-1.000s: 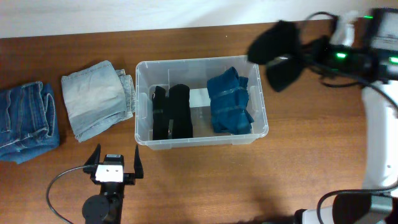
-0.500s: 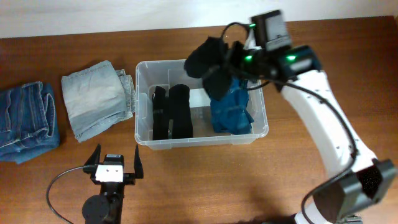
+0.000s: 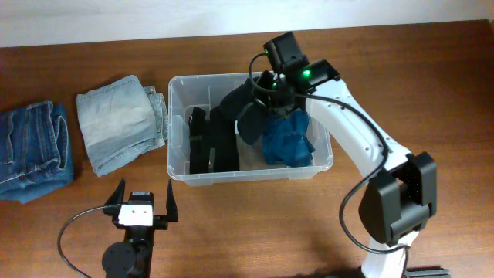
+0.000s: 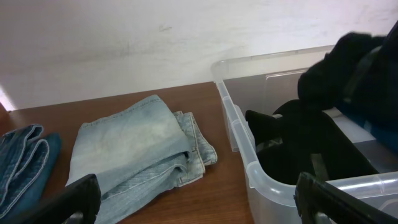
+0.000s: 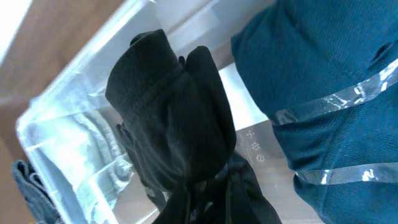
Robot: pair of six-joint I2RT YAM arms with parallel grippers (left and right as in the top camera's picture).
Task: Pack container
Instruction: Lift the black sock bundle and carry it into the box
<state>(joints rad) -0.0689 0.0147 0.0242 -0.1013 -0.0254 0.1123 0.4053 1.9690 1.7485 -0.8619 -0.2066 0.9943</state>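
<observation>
My right end effector (image 3: 264, 99) grips a black garment (image 3: 245, 117) over the container (image 3: 255, 171) — black bundle (image 3: 205, 143), blue bundle (image 3: 287, 139) in; pale jeans (image 3: 120, 123), blue jeans (image 3: 35, 150) left.

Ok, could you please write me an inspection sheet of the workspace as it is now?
Surface: brown wooden table.
Job's things: clear plastic container holds a folded black garment on its left side and a dark blue garment on its right side.
Clutter: folded light-blue jeans and darker blue jeans lie on the table beside the container.
Grippers: left gripper is open and empty, near the front edge. Right gripper holds a hanging black garment over the container's middle; cloth hides its jaws.
Cables: a black cable loops by the left arm; another runs along the right arm.
Surroundings: white wall behind the table.
</observation>
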